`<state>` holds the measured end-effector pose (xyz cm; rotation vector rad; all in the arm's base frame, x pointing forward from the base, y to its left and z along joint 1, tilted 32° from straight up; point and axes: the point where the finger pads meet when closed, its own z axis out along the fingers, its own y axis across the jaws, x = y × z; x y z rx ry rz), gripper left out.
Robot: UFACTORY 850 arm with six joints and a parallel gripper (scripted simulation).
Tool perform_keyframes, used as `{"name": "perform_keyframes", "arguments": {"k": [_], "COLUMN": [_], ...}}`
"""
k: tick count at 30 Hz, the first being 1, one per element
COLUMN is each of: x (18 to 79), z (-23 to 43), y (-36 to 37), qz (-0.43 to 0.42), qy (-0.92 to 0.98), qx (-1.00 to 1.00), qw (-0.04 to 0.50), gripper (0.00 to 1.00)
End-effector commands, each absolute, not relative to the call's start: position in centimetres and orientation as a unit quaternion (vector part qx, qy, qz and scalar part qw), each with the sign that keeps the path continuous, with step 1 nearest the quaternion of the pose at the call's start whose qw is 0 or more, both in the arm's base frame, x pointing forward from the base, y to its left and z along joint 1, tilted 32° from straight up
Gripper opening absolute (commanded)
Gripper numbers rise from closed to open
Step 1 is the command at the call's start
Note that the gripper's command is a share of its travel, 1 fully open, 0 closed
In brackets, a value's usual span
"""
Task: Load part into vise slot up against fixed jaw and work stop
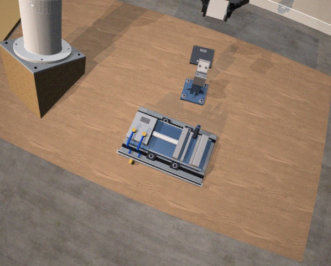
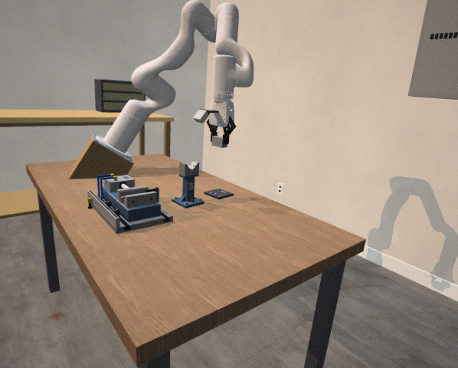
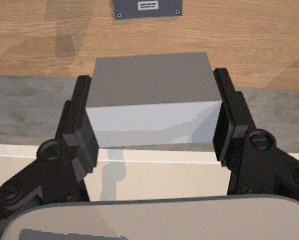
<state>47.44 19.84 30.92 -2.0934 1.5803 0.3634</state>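
Gripper (image 2: pixel 220 136): clamped on the part, one black finger (image 3: pixel 77 130) pressed to each short side; hangs high above the table, well above the infeed plate.
Part (image 3: pixel 152 96): grey block, held level between the fingers, clear of every surface. No slot shows on the faces in view; cannot tell which way the milled slot faces.
Infeed plate (image 1: pixel 201 55): dark square plate lying flat on the table, bare of the part; taken here as the landmark.
V-block (image 2: pixel 189 169): grey, on a blue post and base plate, just beside the infeed plate on the side toward the vise; its notch holds nothing.
Vise (image 2: pixel 131 205): beyond the V-block from the infeed plate, well apart from it; jaws stand open with a gap between them.
Air cylinder rod (image 1: pixel 164 137): white, running to the moving jaw, on the vise's side toward the arm pedestal.
Work stop (image 1: pixel 196 131): short dark rod at the end of the jaw gap nearest the infeed plate.
Arm pedestal (image 1: pixel 15 72): wooden block, well apart from the infeed plate, at the table's far corner.
Table (image 2: pixel 205 253): wooden top carrying all fixtures.
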Motion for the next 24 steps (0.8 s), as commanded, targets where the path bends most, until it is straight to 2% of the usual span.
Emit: {"name": "perform_keyframes", "arguments": {"k": [1, 24], "x": [47.47, 47.44], "z": [31.34, 31.55], "y": [19.61, 19.48], "qz": [0.133, 0.133], "qy": [0.579, 0.579], "qx": [-0.767, -0.767], "qw": [0.245, 0.245], "gripper": [0.0, 0.0]}}
